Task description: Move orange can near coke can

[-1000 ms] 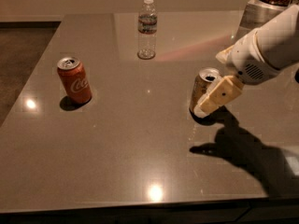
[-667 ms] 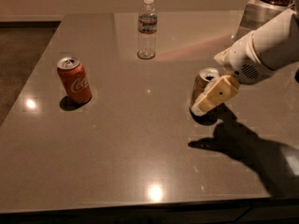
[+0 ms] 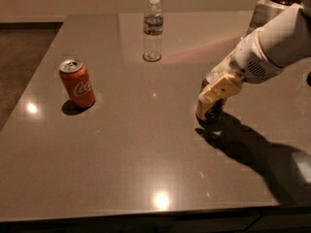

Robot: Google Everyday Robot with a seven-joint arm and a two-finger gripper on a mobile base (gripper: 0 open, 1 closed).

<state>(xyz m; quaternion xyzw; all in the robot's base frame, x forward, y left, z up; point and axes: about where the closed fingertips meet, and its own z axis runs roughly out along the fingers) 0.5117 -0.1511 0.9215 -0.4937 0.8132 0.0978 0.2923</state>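
Now that the claw [image 3: 210, 104] has dropped over the golden-tan metal drink can [image 3: 214, 114], grip impossible to tell, the red Coca-Cola can [image 3: 77, 84] waits far to its left across the grey bench [image 3: 146, 154].

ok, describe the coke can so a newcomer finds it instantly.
On the grey table, look at the left side, far from the gripper over at the right. The coke can stands upright there alone: red with white script, unlike the clear water bottle at the back.

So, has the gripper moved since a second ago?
Yes, slightly. The gripper, at the orange can, has shifted left toward the coke can, judged against the water bottle, which stands where it did.
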